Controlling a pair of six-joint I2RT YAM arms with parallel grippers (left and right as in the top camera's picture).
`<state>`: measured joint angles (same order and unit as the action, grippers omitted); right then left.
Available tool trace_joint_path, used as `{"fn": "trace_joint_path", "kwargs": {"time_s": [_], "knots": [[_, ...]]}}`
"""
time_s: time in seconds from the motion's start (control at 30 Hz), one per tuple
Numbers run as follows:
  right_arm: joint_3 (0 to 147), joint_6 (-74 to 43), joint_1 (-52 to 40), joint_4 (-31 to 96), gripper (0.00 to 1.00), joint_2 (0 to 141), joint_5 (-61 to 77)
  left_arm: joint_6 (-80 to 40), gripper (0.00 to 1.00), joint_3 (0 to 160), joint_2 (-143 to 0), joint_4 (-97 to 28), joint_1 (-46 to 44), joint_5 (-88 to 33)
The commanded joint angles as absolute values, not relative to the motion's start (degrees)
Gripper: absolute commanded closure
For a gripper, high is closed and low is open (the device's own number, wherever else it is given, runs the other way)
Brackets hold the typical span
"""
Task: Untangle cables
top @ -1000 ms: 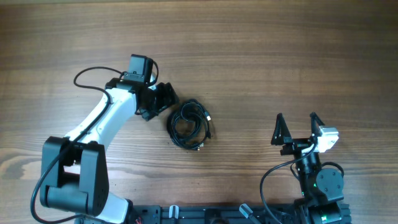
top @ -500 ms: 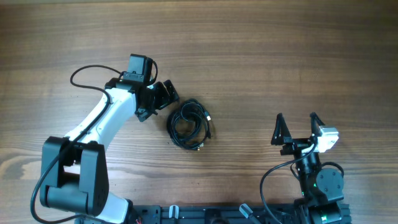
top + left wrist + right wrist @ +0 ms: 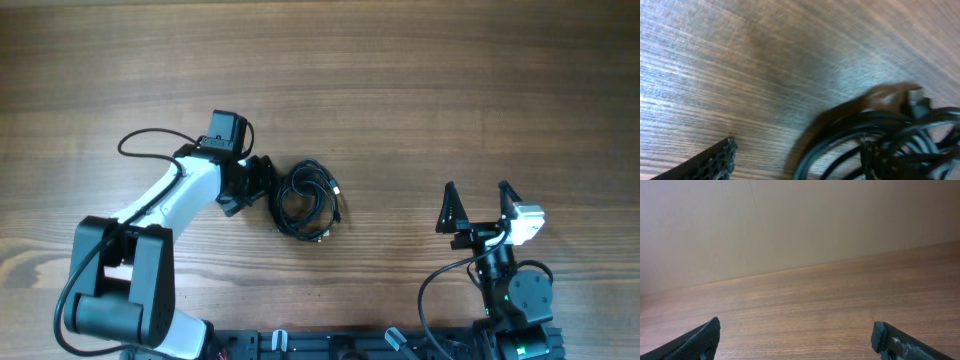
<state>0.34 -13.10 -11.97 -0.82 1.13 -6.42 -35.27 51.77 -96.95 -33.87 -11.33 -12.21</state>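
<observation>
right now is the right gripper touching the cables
No, the right gripper sits open, well apart from the cables, which lie beside the left gripper.

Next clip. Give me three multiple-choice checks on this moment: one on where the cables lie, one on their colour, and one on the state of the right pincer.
1. Where do the cables lie?
A. Between the fingers of the right pincer
B. Out of every view
C. Right at the fingertips of the left pincer

2. What colour are the cables?
A. White
B. Black
C. Red

3. What state is the right pincer in?
A. Open, holding nothing
B. Shut on a cable
C. Shut, holding nothing

Answers:
1 C: the overhead view shows the coiled tangle directly in front of the left pincer, and the left wrist view shows it at that pincer's fingers.
2 B: the cords are black in both the overhead and left wrist views.
3 A: its fingers stand wide apart, and the right wrist view shows only bare wood between them.
</observation>
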Motion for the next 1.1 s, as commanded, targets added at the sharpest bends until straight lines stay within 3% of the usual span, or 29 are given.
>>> {"fn": "trace_joint_path", "kwargs": {"time_s": [0.0, 0.07, 0.17, 0.33, 0.47, 0.6, 1.07], "knots": [[0.3, -12.1, -12.2, -1.0, 0.0, 1.0, -6.3, -35.2, 0.14, 50.7, -96.6, -33.8, -13.1, -11.9], [0.3, -12.1, -12.1, -1.0, 0.0, 1.0, -6.3, -35.2, 0.15, 50.7, -96.6, -33.3, -15.1, -11.9], [0.3, -12.1, -12.2, -1.0, 0.0, 1.0, -6.3, -35.3, 0.35, 50.7, -96.6, -31.1, -18.4, -11.9], [0.3, -12.1, -12.2, -1.0, 0.0, 1.0, -6.3, -36.6, 0.35, 50.7, -96.6, -28.9, -22.5, -11.8], [0.3, -12.1, -12.2, -1.0, 0.0, 1.0, -6.3, -38.5, 0.28, 50.6, -96.6, -28.0, -24.5, -8.6], [0.3, -12.1, -12.2, -1.0, 0.0, 1.0, -6.3, -40.0, 0.0, 50.6, -96.6, -27.8, -25.0, -7.4], [0.3, -12.2, -12.1, -1.0, 0.0, 1.0, -6.3, -39.9, 0.0, 50.6, -96.6, -27.8, -25.0, -7.4]]}}
